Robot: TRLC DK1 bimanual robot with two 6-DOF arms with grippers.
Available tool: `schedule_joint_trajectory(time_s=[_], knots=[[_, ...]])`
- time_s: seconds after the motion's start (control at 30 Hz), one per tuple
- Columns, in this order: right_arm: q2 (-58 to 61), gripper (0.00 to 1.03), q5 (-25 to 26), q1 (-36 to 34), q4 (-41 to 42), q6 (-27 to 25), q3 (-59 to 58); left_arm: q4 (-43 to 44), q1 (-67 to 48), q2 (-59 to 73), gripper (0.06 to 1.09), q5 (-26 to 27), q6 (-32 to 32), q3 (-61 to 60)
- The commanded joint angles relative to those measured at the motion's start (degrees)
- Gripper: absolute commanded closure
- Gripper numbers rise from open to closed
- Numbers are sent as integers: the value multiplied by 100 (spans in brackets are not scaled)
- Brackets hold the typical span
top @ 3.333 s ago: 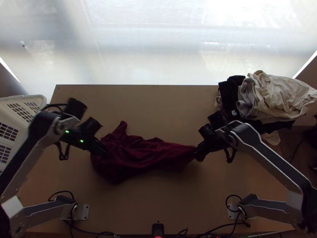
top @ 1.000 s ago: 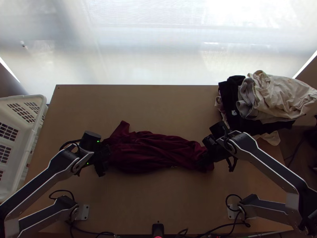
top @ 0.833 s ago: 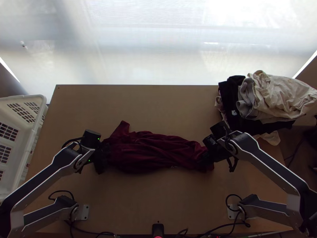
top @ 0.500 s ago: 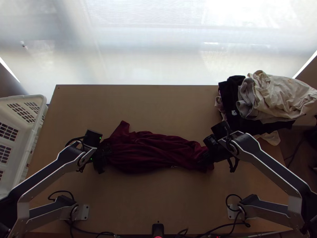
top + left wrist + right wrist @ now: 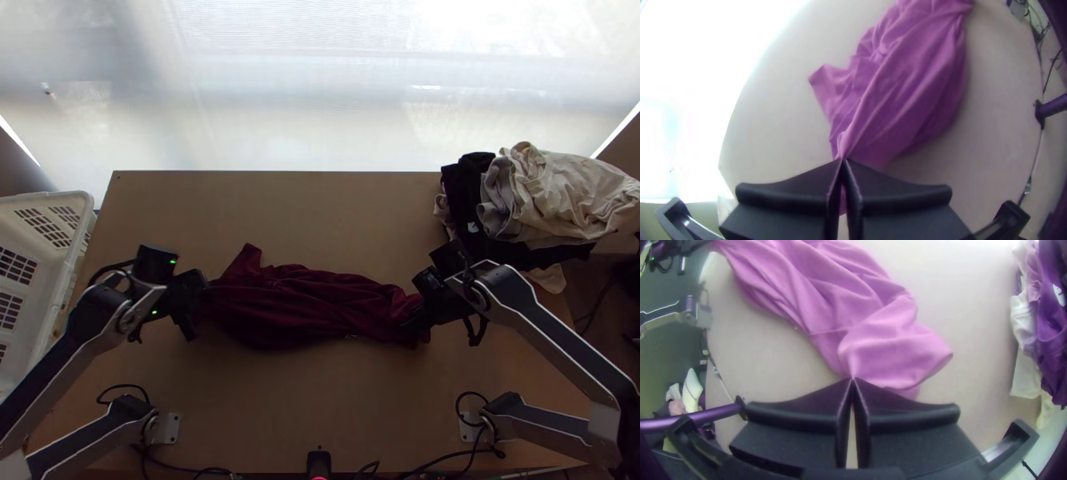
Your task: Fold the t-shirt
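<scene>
Pinching the maroon t-shirt (image 5: 308, 308) at opposite ends, my left jaws and right jaws are each closed on cloth. It lies bunched across the tabletop (image 5: 320, 216); I judge smoothing and most folding remain.

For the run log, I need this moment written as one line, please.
t-shirt: bunched on table | left gripper: shut on one end | right gripper: shut on opposite end | fold: unfinished
</scene>
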Motion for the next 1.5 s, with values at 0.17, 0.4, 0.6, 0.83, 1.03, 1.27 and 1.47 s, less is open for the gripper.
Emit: schedule_joint_trajectory(time_s=[0.17,0.4,0.6,0.83,1.03,1.27,1.47], knots=[[-1053,100,-476,-30,-740,-57,465,-1396,138,-2351,99,188,-199,1326],[-1949,100,-669,-434,-1022,162,1010,-957,762,-2588,99,188,-972,2029],[-2714,100,-994,-593,-1224,215,1722,-623,876,-2650,99,188,-1429,2679],[-3373,100,-985,-1208,-1189,259,2680,370,1078,-3168,99,205,-1614,2618],[-3927,100,-1108,-1876,-477,865,2943,977,1078,-3458,99,548,-2985,2389],[-4436,100,-2190,-2869,-529,1410,3040,1003,1140,-4223,99,645,-3653,2187],[-4349,100,-2313,-3089,499,1498,1564,1680,1421,-4636,99,636,-2968,535]])
